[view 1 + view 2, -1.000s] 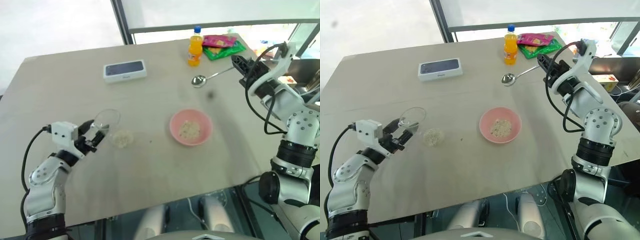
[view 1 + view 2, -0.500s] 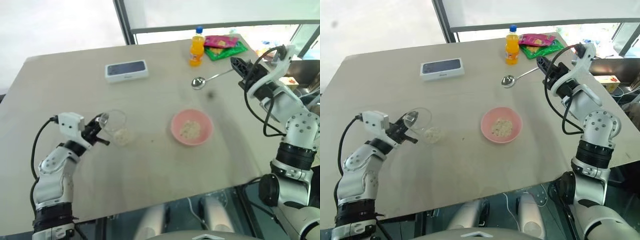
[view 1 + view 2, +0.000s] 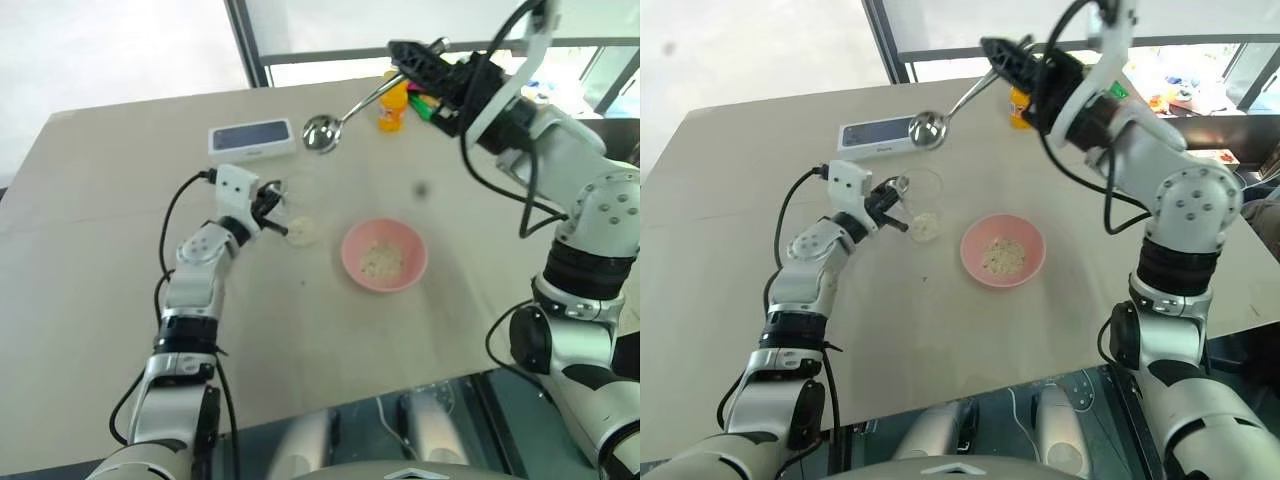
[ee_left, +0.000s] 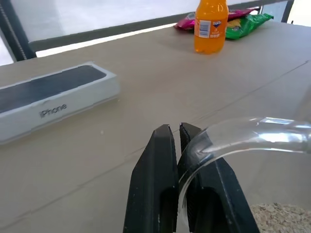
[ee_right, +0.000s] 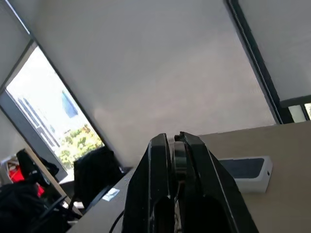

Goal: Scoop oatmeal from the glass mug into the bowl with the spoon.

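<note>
Across the tan surface (image 3: 120, 200), the left gripper (image 3: 895, 192) clamped its fingers on the glass mug (image 3: 921, 205), steadying its oatmeal (image 3: 925, 226) left of the pink bowl (image 3: 1001, 250), while the right gripper (image 3: 405, 50), clenched on the spoon (image 3: 345, 112), poised it above, apparently to dip.

We see a big flat tan wooden table (image 3: 120, 260). On it, near the far edge, lies a white phone box with a dark top (image 3: 250, 138). A small orange drink bottle with a blue cap (image 4: 211, 25) stands farther along that edge. Just behind the bottle lie a pink snack bag (image 4: 187, 22) and a green snack bag (image 4: 248, 20), side by side.
</note>
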You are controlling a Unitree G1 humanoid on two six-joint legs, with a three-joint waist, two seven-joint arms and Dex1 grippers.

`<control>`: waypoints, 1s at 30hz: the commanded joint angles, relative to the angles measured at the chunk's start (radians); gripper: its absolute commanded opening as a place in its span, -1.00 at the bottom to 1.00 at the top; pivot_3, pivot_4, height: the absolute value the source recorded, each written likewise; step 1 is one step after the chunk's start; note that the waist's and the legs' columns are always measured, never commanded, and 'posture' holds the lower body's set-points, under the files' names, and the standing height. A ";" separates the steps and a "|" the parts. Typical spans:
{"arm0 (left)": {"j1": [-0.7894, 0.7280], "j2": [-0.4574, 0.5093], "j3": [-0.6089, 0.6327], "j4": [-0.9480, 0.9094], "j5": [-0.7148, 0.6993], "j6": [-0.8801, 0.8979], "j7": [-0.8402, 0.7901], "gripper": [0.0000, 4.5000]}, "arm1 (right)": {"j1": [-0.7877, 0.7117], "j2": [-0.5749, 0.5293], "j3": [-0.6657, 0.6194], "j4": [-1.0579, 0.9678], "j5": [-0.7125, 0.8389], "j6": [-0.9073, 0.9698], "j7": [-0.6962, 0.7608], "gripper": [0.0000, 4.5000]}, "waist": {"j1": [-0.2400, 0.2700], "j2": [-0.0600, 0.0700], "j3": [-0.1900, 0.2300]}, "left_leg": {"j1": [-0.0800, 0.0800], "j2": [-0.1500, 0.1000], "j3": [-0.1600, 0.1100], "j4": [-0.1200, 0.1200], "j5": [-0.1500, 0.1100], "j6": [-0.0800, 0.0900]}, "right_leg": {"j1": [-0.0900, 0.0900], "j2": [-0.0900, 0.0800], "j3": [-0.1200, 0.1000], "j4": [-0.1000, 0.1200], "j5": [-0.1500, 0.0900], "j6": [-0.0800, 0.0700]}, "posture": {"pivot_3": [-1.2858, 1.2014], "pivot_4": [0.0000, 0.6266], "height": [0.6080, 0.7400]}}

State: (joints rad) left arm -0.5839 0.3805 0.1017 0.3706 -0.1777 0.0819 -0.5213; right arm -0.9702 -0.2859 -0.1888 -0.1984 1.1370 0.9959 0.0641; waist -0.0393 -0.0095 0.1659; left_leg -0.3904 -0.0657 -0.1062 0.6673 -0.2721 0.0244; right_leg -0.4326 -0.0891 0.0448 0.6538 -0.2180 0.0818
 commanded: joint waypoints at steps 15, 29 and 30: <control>-0.170 -0.014 -0.122 0.261 0.123 -0.247 -0.089 -0.98 | 0.138 -0.094 0.573 0.047 -0.741 -0.361 0.330 -1.00 | 0.008 0.000 -0.001 | -0.004 -0.001 -0.004 0.002 0.002 -0.004 | -0.001 -0.001 -0.004 -0.002 0.000 0.000 | 0.03 -0.52 1.00; -0.146 -0.033 -0.124 0.262 0.129 -0.282 -0.072 -0.98 | 0.079 0.215 -0.066 0.108 -0.355 0.194 0.013 -1.00 | 0.017 0.000 -0.001 | -0.004 -0.001 -0.007 0.001 0.003 -0.004 | -0.001 -0.001 -0.005 -0.002 0.000 0.000 | 0.03 -0.52 1.00; -0.145 -0.034 -0.123 0.263 0.128 -0.284 -0.072 -0.98 | 0.067 0.215 -0.093 0.116 -0.344 0.206 -0.001 -1.00 | 0.018 0.000 -0.001 | -0.004 -0.001 -0.007 0.001 0.003 -0.004 | -0.001 -0.001 -0.005 -0.002 0.000 0.000 | 0.03 -0.52 1.00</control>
State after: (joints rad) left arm -0.7488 0.3520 -0.0084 0.6267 -0.0679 -0.1952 -0.5918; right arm -0.8668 -0.0696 -0.2242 -0.0665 0.7576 1.1849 0.0884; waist -0.0214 -0.0099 0.1652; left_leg -0.3942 -0.0669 -0.1133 0.6684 -0.2695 0.0200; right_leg -0.4334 -0.0898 0.0399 0.6523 -0.2178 0.0818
